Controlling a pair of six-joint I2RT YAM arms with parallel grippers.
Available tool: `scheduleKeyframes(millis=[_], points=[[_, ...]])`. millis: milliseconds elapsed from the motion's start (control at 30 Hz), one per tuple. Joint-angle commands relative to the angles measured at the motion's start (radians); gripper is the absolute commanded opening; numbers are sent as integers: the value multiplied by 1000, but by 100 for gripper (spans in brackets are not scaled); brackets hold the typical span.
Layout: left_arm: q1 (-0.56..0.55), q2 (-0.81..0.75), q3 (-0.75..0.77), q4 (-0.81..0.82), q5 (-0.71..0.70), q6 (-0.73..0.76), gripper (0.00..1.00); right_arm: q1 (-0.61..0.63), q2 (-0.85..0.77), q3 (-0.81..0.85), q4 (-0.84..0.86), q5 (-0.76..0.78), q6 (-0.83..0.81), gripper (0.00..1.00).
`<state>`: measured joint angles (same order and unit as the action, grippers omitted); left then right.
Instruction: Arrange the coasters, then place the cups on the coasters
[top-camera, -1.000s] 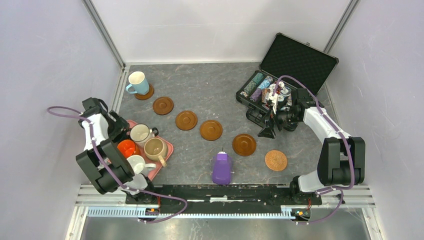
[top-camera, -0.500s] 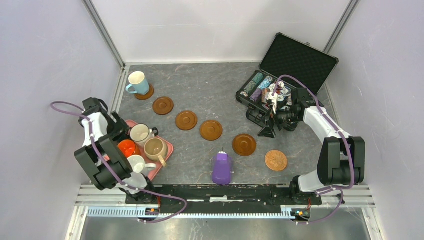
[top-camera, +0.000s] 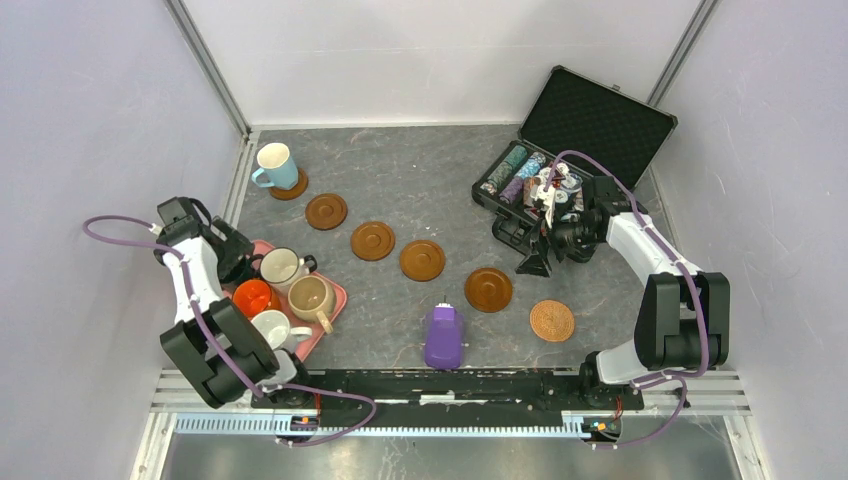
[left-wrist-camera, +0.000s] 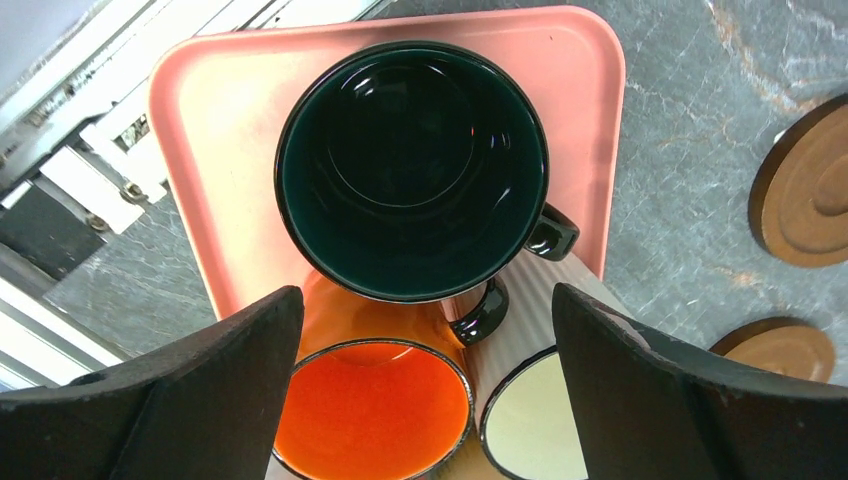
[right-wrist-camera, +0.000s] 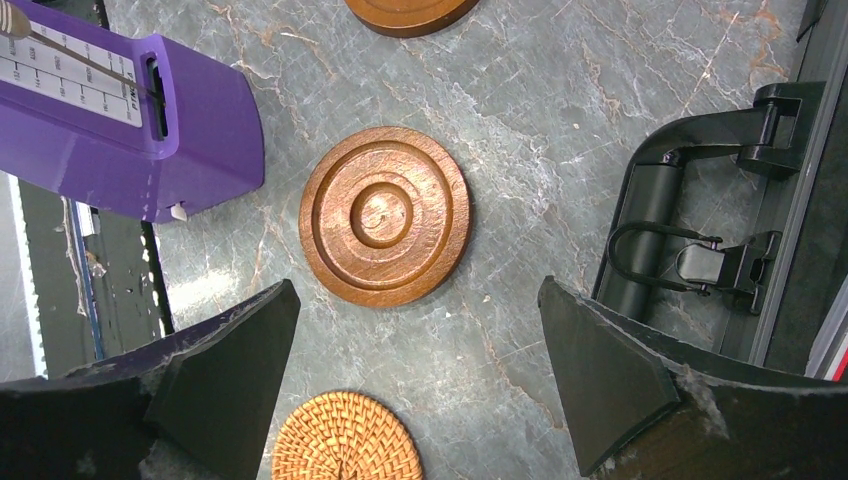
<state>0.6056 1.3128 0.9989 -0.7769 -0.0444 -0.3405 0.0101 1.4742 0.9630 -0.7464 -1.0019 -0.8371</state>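
A light blue cup stands on a dark coaster at the far left. Four more dark coasters run diagonally to the right, ending at one beside a lighter woven coaster. A pink tray holds the cream, orange, beige and white cups. My left gripper hangs open above the tray, over the dark green cup and the orange cup. My right gripper is open over bare table behind the dark and woven coasters.
A purple oblong device lies near the front edge. An open black case with poker chips sits at the back right, its handle close to my right fingers. Walls enclose the table on three sides.
My left arm has risen a little over the tray. The right arm, cups and coasters have not moved.
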Motion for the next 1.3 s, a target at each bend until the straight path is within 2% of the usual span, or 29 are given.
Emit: scheduleKeyframes(millis=[0,433,833,967,1267], points=[[4,12,-2,20,-16,-133,100,-5,4,39,-8,-24,-20,98],[5,41,-2,63,-41,-220,100,-4,14,38,-20,-29,-42,98],[5,119,16,87,-78,-231,100,-4,28,45,-32,-26,-59,98],[5,137,11,92,-78,-205,99,-4,29,46,-33,-24,-59,98],[3,163,2,68,-52,-13,91,-4,33,47,-25,-32,-47,98]])
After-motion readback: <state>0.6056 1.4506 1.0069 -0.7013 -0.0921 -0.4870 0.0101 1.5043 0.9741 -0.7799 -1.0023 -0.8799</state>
